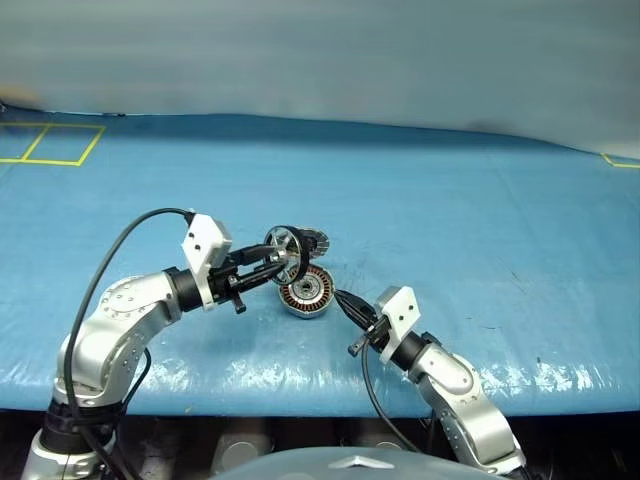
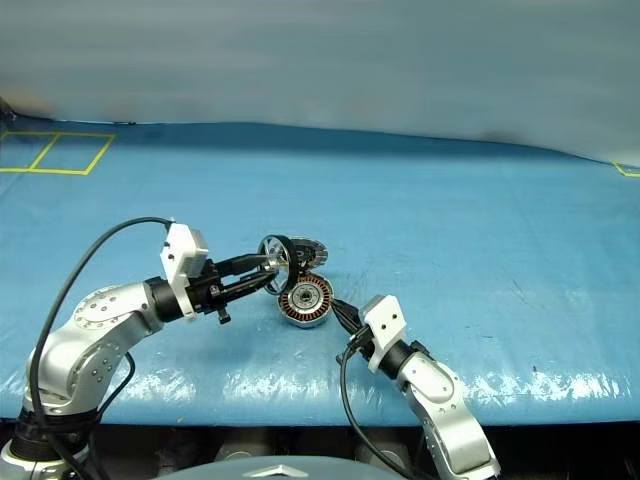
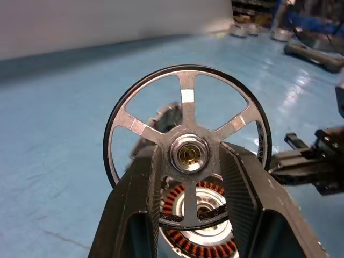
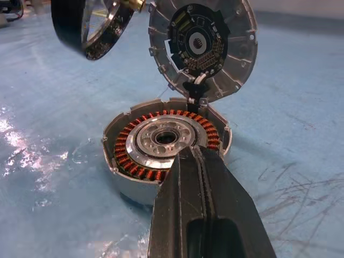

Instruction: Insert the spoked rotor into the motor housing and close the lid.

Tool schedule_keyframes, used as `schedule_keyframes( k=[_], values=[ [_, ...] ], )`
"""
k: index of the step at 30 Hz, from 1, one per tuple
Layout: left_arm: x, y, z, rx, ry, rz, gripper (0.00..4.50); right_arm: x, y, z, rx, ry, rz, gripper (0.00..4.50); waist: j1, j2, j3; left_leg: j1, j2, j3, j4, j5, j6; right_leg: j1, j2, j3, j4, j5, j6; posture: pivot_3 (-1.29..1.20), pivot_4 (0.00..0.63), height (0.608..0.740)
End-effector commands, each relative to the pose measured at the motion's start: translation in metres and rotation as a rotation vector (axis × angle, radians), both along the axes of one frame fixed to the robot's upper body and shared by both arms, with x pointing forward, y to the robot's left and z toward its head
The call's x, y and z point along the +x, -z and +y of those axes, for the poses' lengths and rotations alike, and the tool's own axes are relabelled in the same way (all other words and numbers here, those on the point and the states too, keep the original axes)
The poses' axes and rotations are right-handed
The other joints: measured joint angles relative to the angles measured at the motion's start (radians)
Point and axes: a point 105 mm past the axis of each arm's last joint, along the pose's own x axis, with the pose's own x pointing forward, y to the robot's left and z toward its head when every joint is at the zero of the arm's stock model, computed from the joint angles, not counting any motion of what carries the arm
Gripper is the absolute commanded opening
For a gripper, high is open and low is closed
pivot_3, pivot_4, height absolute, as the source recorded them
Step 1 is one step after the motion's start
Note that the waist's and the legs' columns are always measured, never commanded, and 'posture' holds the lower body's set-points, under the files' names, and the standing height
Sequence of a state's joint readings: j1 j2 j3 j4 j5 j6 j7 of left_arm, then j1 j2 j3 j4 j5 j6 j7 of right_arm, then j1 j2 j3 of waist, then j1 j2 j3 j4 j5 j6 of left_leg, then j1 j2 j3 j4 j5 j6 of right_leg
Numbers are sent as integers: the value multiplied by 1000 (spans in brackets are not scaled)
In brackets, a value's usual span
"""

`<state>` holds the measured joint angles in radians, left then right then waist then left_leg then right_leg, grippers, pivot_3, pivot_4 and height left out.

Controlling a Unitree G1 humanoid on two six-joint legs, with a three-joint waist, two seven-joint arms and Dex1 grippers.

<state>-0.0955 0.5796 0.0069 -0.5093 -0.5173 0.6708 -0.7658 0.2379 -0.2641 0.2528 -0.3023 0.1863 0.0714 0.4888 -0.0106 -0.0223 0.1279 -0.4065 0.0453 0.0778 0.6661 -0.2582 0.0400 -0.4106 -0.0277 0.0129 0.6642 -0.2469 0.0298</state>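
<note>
My left gripper [image 1: 283, 265] is shut on the spoked rotor [image 1: 285, 245], a black-rimmed wheel with silver spokes. It holds the rotor on edge in the air, just left of and above the motor housing [image 1: 306, 290]. In the left wrist view both fingers [image 3: 134, 204] clamp the rotor [image 3: 188, 91] at its hub. The housing [image 4: 161, 140] lies open, showing its copper winding ring and silver hub. The lid [image 4: 201, 45] stands upright at the housing's far edge. My right gripper [image 4: 191, 153] is shut and empty, its tip at the housing's right rim; whether it touches there I cannot tell.
Everything sits on a blue table cover [image 1: 450, 220]. Yellow tape marks [image 1: 50, 145] lie at the far left, and another corner [image 1: 620, 160] at the far right. The table's front edge [image 1: 300, 400] runs close below both arms. A black cable [image 1: 110, 260] loops over my left arm.
</note>
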Motion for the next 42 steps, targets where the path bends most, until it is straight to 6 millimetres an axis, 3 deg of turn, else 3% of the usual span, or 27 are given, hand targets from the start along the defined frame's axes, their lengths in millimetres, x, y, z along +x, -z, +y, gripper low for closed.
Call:
schedule_keyframes(
  k=[1,12,28,36,42],
  values=[
    [-2,-2,-9,66,36,-32,1327,-1,-3,-5,24,8,-39,0,0,0,0,0,0,0,0,0,0,0,0,0,0,0,0,0,150,740],
    [13,14,-24,192,34,-22,1327,-3,10,-7,4,7,-5,0,1,1,1,0,0,0,0,0,0,0,0,0,0,0,0,0,150,740],
    [14,40,-18,308,60,28,1327,-1,14,-10,3,38,11,0,0,1,1,0,0,0,0,0,0,0,0,0,0,0,-1,0,150,740],
    [14,29,-18,265,67,10,1327,0,16,-10,-4,37,18,0,0,1,1,1,0,0,0,0,0,0,0,0,1,0,-1,0,150,740],
    [12,36,-13,322,81,26,1327,0,17,-9,-6,40,24,0,0,1,1,1,0,0,0,0,0,0,0,0,1,0,-1,0,150,740]
  ],
)
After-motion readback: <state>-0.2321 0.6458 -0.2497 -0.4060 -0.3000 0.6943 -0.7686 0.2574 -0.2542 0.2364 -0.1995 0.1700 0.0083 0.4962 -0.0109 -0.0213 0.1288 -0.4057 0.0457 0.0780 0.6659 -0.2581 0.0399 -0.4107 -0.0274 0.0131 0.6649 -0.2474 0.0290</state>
